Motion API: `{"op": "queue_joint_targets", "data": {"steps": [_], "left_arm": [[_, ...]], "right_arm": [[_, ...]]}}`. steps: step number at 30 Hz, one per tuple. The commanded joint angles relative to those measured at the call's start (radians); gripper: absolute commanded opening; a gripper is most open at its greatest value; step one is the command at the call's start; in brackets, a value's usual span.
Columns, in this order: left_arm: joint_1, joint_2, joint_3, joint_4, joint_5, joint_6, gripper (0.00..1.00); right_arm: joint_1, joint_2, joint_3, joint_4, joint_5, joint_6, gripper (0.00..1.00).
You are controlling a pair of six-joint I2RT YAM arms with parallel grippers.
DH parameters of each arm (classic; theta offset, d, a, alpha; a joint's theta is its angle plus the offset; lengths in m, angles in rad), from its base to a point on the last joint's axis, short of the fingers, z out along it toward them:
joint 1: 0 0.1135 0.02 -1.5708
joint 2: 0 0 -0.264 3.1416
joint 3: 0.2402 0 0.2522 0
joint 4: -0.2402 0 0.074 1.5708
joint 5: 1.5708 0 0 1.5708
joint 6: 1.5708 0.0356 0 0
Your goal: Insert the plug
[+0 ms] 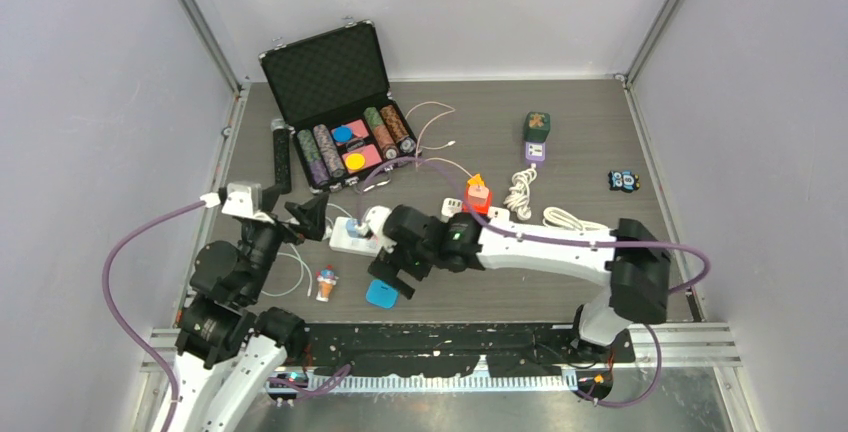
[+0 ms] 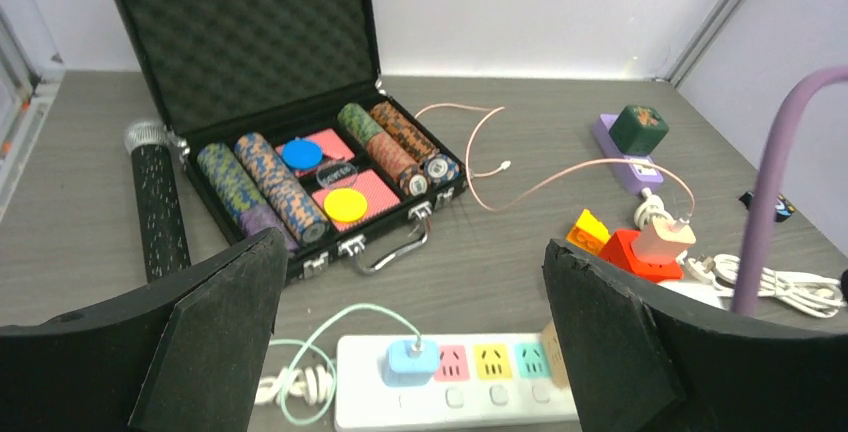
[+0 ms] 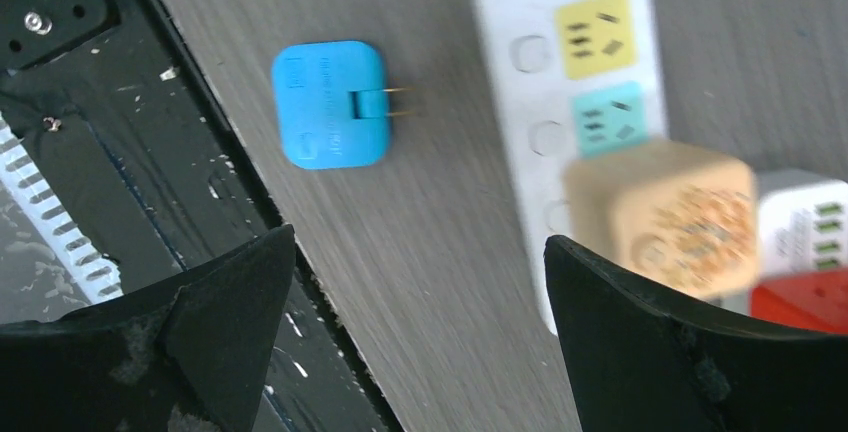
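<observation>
step: reaching for the loose blue plug (image 3: 330,104) | my right claw (image 3: 418,252) — wide open, empty | next: descend, pinch its body, aim prongs toward power strip (image 3: 590,42)

Top external: looks down from high behind the near edge, covering the whole table (image 1: 560,142). Left wrist: sits high, faces far over the power strip (image 2: 360,404) toward the chip case (image 2: 250,42). Right wrist: points straight down, close above the same strip and the blue plug (image 3: 330,104).

Colours on grey wood-grain table (image 3: 440,252)
Blue plug (image 3: 331,104); white power strip (image 3: 505,12), 3 sockets pink, yellow, teal; beige adapter (image 3: 660,214), orange-speckled.
</observation>
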Motion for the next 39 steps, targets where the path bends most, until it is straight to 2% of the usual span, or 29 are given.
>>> {"op": "queue_joint_targets", "data": {"steps": [1,10,16,22,26,28,29,31,33,39], "left_arm": [[0.002,-0.041,0.067,-0.160,-0.040,-0.085,1.00],[0.002,-0.140,0.076,-0.265,-0.108,-0.131,0.99],[0.002,-0.136,0.080,-0.267,-0.113,-0.114,1.00],[0.001,-0.127,0.079,-0.278,-0.111,-0.104,1.00],[0.002,-0.129,0.078,-0.277,-0.117,-0.097,1.00],[0.002,-0.129,0.079,-0.276,-0.117,-0.097,1.00],[0.002,-0.130,0.078,-0.275,-0.117,-0.097,1.00],[0.002,-0.131,0.074,-0.268,-0.117,-0.098,1.00],[0.002,-0.128,0.071,-0.261,-0.114,-0.097,1.00],[0.002,-0.110,0.076,-0.246,-0.108,-0.094,1.00]], "right_arm": [[0.069,0.084,0.086,0.049,0.017,-0.034,1.00],[0.119,0.300,0.141,0.043,0.008,-0.030,1.00],[0.130,0.380,0.152,0.088,-0.006,-0.025,0.96],[0.134,0.427,0.151,0.119,-0.012,-0.016,0.99],[0.132,0.438,0.148,0.111,-0.041,0.004,0.83],[0.133,0.443,0.142,0.109,-0.047,0.023,0.73],[0.132,0.447,0.141,0.109,-0.048,0.032,0.64],[0.132,0.451,0.142,0.110,-0.049,0.044,0.56],[0.132,0.451,0.148,0.109,-0.049,0.049,0.52],[0.097,0.387,0.164,0.103,-0.033,0.024,0.51]]}}
